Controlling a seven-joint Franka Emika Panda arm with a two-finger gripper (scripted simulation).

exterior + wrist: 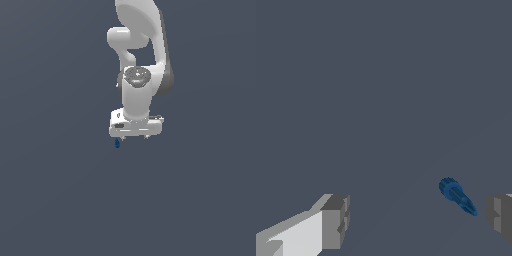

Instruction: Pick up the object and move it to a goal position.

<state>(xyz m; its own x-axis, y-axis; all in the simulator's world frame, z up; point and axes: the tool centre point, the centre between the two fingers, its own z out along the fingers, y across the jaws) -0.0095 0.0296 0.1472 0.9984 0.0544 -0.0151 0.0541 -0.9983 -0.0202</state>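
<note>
White parallel-jaw gripper (416, 220) hangs with its grey-padded jaws spread wide, holding nothing; the tiny dark blue elongated object (456, 195) lies between them, nearer one finger, so closing should trap it.

White arm, blue piece, slate-grey bench

The arm (142, 45) is plain glossy white, with darker grey shading along its edge on the exterior view's right and a mottled grey disc on the joint facing the camera. The hand (134, 137) is white too; in the wrist view its fingers (335, 222) show mid-grey blocky tips on a white body. The object (456, 195) is a saturated dark blue, its ribbed surface catching slightly lighter blue highlights. The bench (55, 190) is a uniform, unpatterned dark slate grey-blue that fills both views.
</note>
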